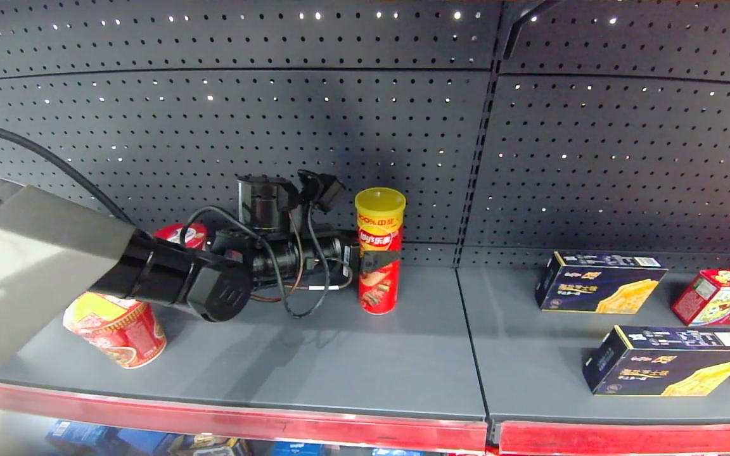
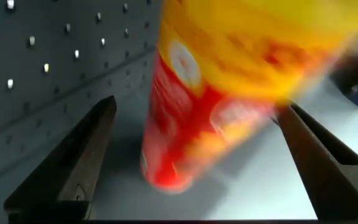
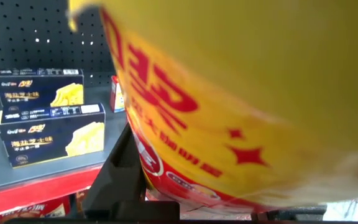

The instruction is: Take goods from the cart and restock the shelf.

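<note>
A tall red chips can [image 1: 378, 253] with a yellow lid stands upright on the grey shelf [image 1: 352, 354], close to the pegboard back. My left gripper [image 1: 379, 261] is level with the can's middle, its fingers either side of it. In the left wrist view the can [image 2: 191, 124] stands between the two dark fingers [image 2: 73, 168], which are spread with gaps beside it. My right gripper [image 3: 229, 186] is shut on a big yellow-and-red container [image 3: 241, 93], held out in front of the shelf's red front edge [image 3: 36, 190]; one dark finger [image 3: 120, 177] shows beside it.
Two red noodle cups [image 1: 118, 329] [image 1: 182, 234] stand on the shelf's left part under and behind my left arm. To the right lie two dark blue boxes [image 1: 599, 282] [image 1: 663, 361] and red boxes [image 1: 720, 294]. Bare shelf lies in front of the can.
</note>
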`<state>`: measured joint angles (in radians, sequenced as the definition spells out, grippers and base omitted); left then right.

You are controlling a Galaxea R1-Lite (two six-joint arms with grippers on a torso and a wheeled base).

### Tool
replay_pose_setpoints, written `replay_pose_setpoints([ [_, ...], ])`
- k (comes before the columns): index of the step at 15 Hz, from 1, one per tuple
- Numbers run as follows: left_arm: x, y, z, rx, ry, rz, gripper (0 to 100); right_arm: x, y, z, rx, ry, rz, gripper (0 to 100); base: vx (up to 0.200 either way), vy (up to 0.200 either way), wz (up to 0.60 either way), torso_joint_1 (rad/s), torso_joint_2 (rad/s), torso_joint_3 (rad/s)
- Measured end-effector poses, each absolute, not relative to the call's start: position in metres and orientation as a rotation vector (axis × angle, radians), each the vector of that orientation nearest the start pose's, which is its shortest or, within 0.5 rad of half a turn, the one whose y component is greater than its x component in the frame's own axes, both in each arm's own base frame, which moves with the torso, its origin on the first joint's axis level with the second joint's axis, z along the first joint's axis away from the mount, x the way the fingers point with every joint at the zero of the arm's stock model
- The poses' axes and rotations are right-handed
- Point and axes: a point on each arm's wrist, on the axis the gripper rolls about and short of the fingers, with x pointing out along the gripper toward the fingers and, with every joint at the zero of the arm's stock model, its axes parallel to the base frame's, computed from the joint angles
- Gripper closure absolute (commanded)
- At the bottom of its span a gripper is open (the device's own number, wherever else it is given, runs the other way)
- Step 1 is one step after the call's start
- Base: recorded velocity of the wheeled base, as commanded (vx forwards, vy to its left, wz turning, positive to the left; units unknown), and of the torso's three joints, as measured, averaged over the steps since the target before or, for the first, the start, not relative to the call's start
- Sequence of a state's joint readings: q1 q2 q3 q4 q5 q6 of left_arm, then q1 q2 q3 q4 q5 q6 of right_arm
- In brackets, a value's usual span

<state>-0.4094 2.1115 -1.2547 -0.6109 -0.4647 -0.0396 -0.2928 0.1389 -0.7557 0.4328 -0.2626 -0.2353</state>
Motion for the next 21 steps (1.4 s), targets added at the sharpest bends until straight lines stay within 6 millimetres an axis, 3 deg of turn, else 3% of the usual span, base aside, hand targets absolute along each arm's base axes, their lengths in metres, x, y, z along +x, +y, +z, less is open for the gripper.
replay_pose_setpoints([
  [3,0.406,-0.193,0.144,-0.044,0.239,-0.883,0,-0.099,0.024,0.219,-0.233,-0.114,-0.573,100,0.0,0.0,0.0,0.0,0.0,0.0],
  [4,0.413,-0.199,0.141,-0.048,0.23,-0.896,100,-0.101,0.024,0.216,-0.241,-0.095,-0.571,100,0.0,0.0,0.0,0.0,0.0,0.0],
  [9,0.424,-0.229,0.128,-0.096,0.232,-0.927,100,-0.11,0.027,0.217,-0.254,-0.119,-0.573,100,0.0,0.0,0.0,0.0,0.0,0.0],
  [14,0.419,-0.225,0.12,-0.093,0.264,-0.902,100,-0.112,0.027,0.215,-0.255,-0.124,-0.571,100,0.0,0.0,0.0,0.0,0.0,0.0],
  [21,0.371,-0.21,0.126,-0.08,0.364,-0.89,100,-0.114,0.027,0.216,-0.247,-0.141,-0.56,100,0.0,0.0,0.0,0.0,0.0,0.0],
])
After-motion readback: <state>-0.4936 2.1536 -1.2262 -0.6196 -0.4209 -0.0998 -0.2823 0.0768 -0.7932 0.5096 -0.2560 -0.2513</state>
